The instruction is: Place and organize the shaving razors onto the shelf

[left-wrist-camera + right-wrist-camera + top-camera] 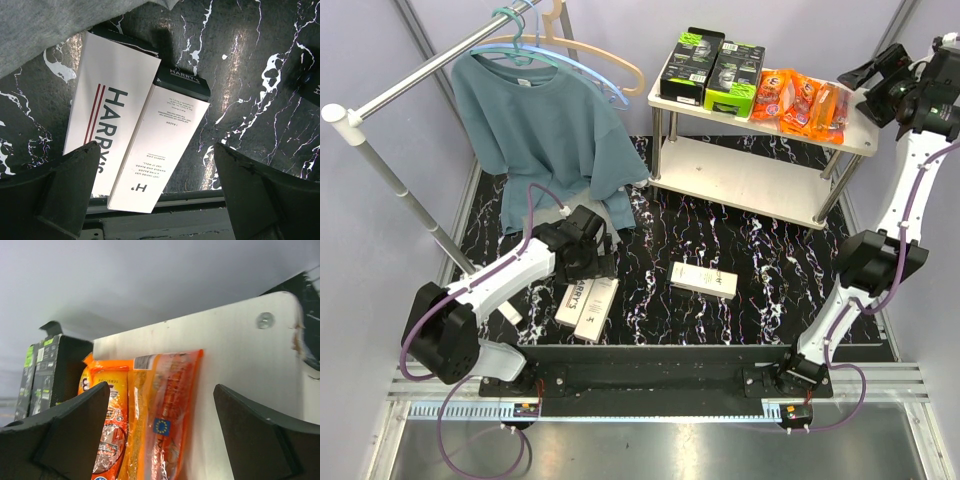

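Observation:
Two white HARRY'S boxes (587, 304) lie side by side on the marbled table near the left arm; a third white box (704, 279) lies mid-table. In the left wrist view the right box (165, 145) overlaps the left box (107, 105). My left gripper (156, 192) is open above them, holding nothing; it also shows in the top view (603, 250). The cream shelf (740, 175) holds two black-and-lime boxes (712, 68) and orange blister packs (802, 100) on top. My right gripper (161, 432) is open beside the orange packs (150, 425), also in the top view (865, 75).
A metal clothes rail (410, 85) with hangers and a grey-blue shirt (545, 130) stands at the back left; the shirt's hem hangs near the left gripper. Purple walls close in the sides. The shelf's lower board (750, 185) is bare.

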